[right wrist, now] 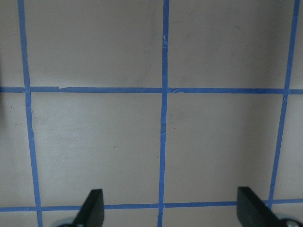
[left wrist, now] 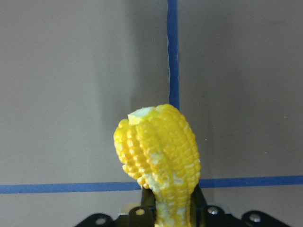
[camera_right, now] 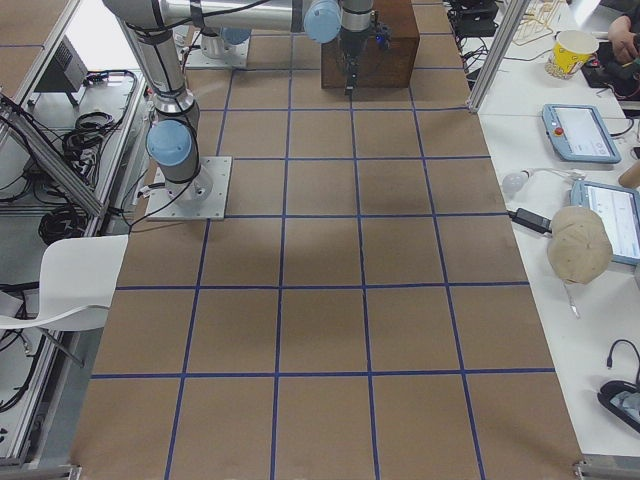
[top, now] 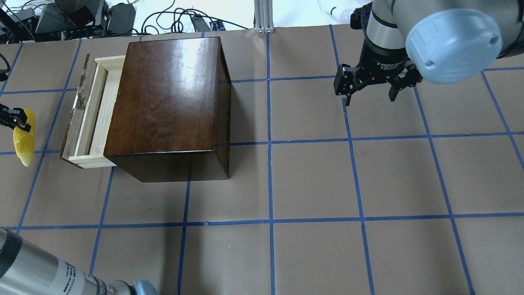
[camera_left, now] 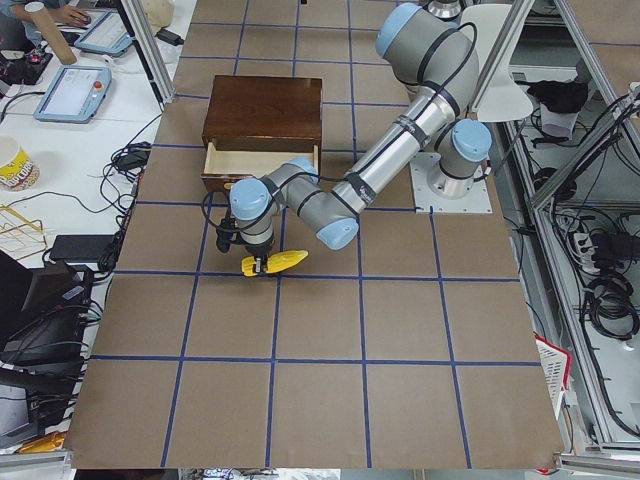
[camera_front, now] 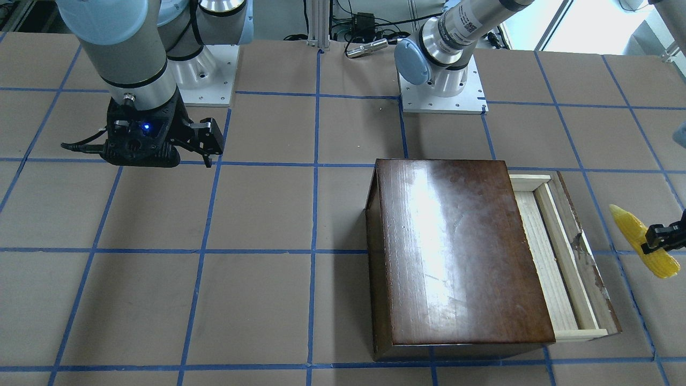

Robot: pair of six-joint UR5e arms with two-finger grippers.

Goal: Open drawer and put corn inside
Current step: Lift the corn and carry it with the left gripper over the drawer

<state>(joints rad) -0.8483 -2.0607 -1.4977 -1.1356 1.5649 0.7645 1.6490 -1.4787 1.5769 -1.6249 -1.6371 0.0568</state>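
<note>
Corn [camera_front: 628, 224] clamped in left gripper [camera_front: 655, 241], outside part-open drawer [camera_front: 557, 252] of box [camera_front: 455, 246]

This is a robotics lab. The tabletop [top: 311, 180] is papered brown and gridded with blue tape [top: 270, 184]. A robot arm [camera_front: 455, 32] is bolted down on a metal plate [camera_front: 471, 102]. Teach pendants [camera_right: 577, 132], cable tangles [camera_left: 600, 290] and aluminium framing [top: 262, 14] ring it.
</note>
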